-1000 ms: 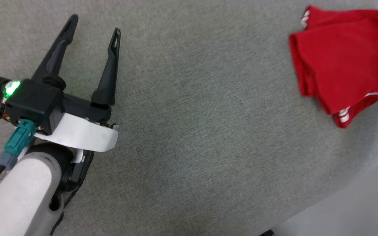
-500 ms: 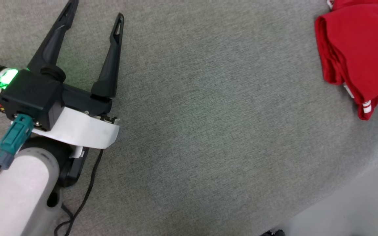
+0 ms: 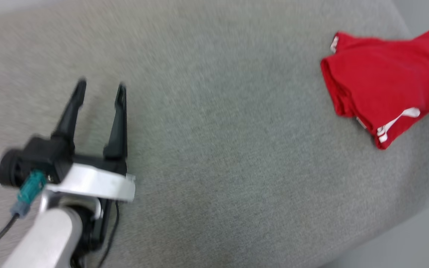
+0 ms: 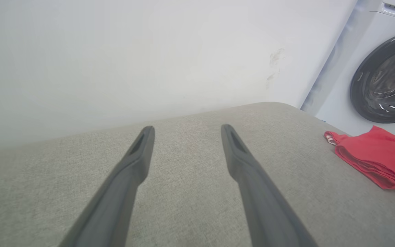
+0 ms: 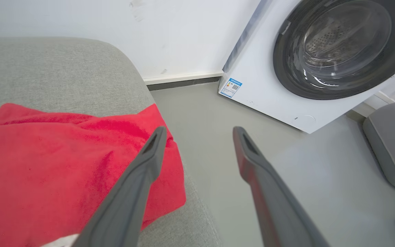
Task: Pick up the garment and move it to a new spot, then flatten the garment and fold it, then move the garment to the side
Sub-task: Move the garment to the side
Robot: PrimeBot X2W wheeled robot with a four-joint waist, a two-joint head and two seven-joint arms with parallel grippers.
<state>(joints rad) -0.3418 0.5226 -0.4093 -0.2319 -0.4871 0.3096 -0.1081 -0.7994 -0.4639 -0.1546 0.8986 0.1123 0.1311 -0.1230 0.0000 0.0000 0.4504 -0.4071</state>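
The garment point(image 3: 382, 87) is a red folded bundle with a strip of white trim, lying on the grey padded surface near its right edge. The left wrist view has the garment point(image 4: 375, 156) far off to its right, and in the right wrist view the garment point(image 5: 46, 164) spreads at the lower left. My left gripper point(image 3: 101, 87) is open over bare grey cloth at the left, well away from the garment, with nothing between its fingers point(image 4: 139, 157). My right gripper point(image 5: 197, 135) is open and empty, raised above the garment's right edge, with one finger in front of the red cloth.
The grey surface point(image 3: 222, 149) ends at a rounded edge on the right, with grey floor point(image 5: 225, 137) beyond. A white washing machine point(image 5: 286, 68) with a dark round door stands by the white wall. A grey rounded object point(image 5: 393, 144) sits at the far right.
The head camera has shifted and the picture is blurred, so the left gripper and garment sit lower in view. The garment lies on the surface throughout, and the left gripper stays open.
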